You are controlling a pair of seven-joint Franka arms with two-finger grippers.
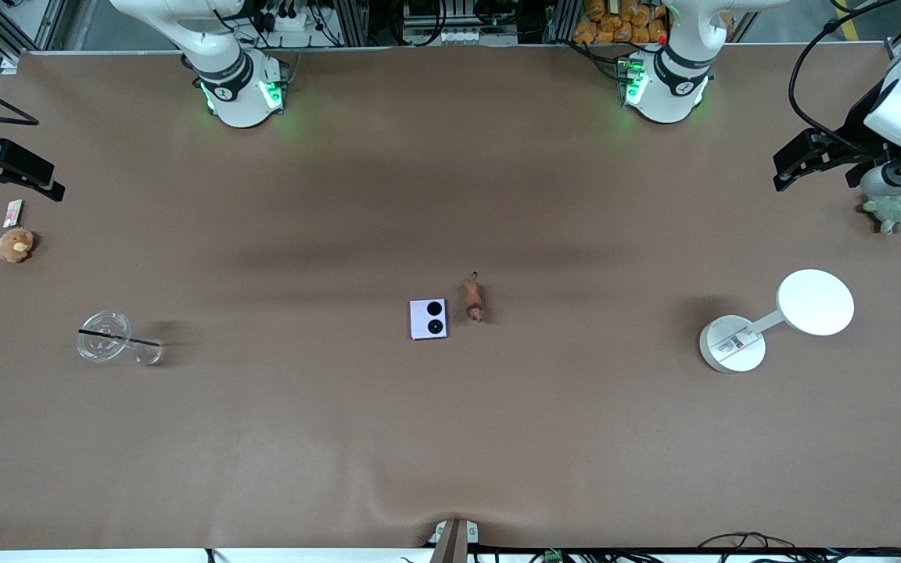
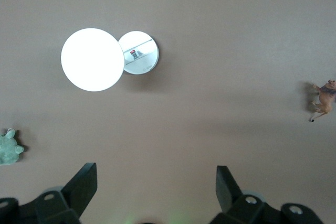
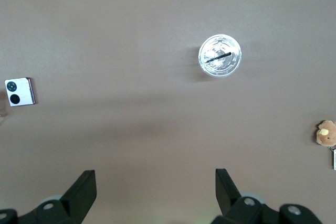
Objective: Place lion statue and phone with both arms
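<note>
Phone (image 1: 428, 318) and lion statue (image 1: 473, 298) lie side by side mid-table; left gripper (image 1: 798, 167) and right gripper (image 1: 16, 177) hover at opposite table ends, jaws wide open, holding nothing.

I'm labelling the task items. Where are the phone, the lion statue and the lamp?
phone (image 1: 428, 319): front view, middle of its lavender face.
lion statue (image 1: 473, 299): front view, on its body.
lamp (image 1: 732, 344): front view, on its round base.
</note>
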